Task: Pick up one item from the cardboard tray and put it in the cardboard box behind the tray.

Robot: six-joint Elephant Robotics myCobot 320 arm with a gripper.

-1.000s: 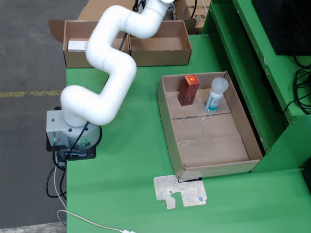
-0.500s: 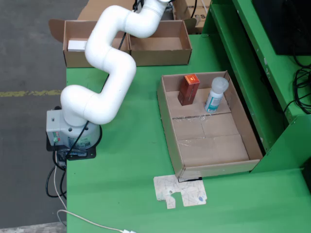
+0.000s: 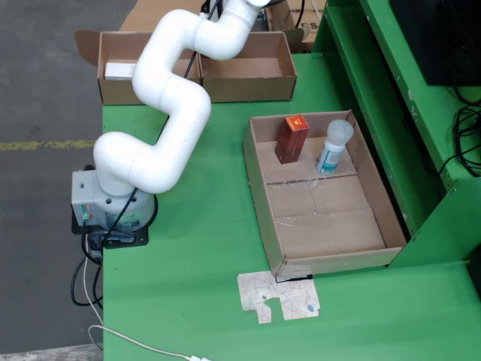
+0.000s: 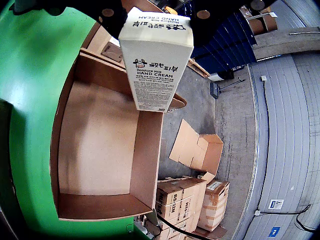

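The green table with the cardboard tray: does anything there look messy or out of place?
Mostly tidy. One oddity: a flat, torn scrap of printed cardboard lies on the green table at the near corner of the brown cardboard tray. Inside, the red-brown carton and the white bottle stand upright.

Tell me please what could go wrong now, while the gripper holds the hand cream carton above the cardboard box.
1. The hand cream carton hangs over the cardboard box's side wall, not its open middle; released here, it might strike the wall and fall outside.
2. The gripper holds only the carton's top, so it could swing or slip.
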